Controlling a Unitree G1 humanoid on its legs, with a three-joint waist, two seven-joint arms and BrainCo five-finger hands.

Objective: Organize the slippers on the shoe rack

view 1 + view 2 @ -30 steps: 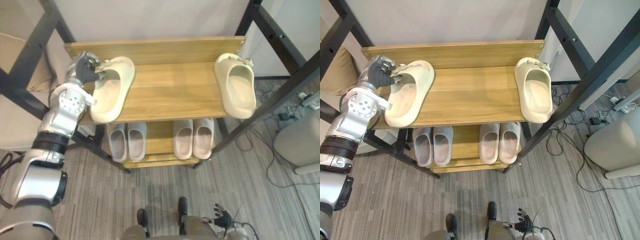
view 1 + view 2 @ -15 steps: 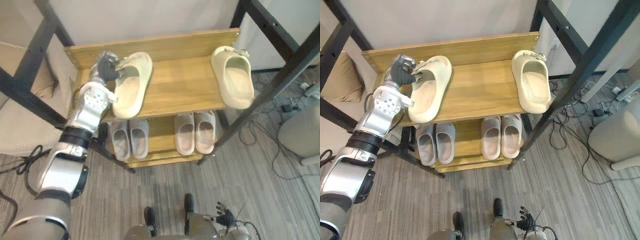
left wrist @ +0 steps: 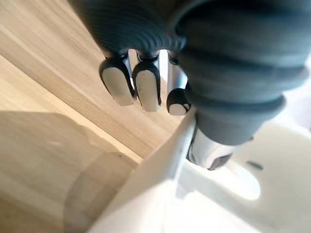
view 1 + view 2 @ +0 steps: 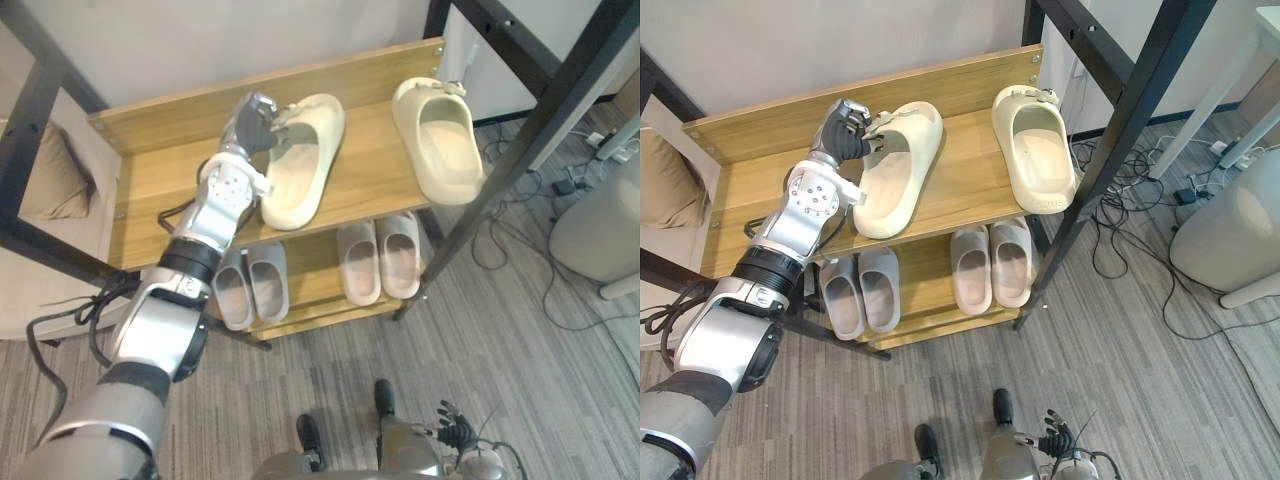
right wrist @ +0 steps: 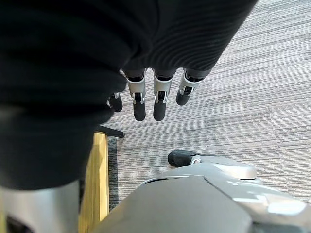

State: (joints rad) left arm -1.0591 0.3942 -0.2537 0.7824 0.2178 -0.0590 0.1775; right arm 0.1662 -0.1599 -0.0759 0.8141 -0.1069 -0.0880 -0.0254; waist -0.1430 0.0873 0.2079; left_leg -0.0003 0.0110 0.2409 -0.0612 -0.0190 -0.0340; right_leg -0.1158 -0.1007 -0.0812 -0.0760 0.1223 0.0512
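The left hand [image 4: 844, 128] is clenched on the left rim of the cream slipper [image 4: 895, 175], which lies mid-board on the top shelf [image 4: 735, 190]; grip judged meant for sliding it beside its mate [image 4: 1038, 150], well apart; right hand [image 5: 159, 94] hung low, fingers slack.

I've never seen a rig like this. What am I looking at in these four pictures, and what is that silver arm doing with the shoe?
This is a humanoid robot with two silver arms ending in mechanical hands. Two pictures come from cameras in its head, looking down at a wooden shoe rack. The other two come from cameras on its wrists, very close to each hand. The left hand has its fingers curled round the rim of a cream slipper on the top shelf. A second cream slipper lies at the shelf's right end. Below sit a grey pair and a pinkish pair. The right hand hangs low over the floor, holding nothing.
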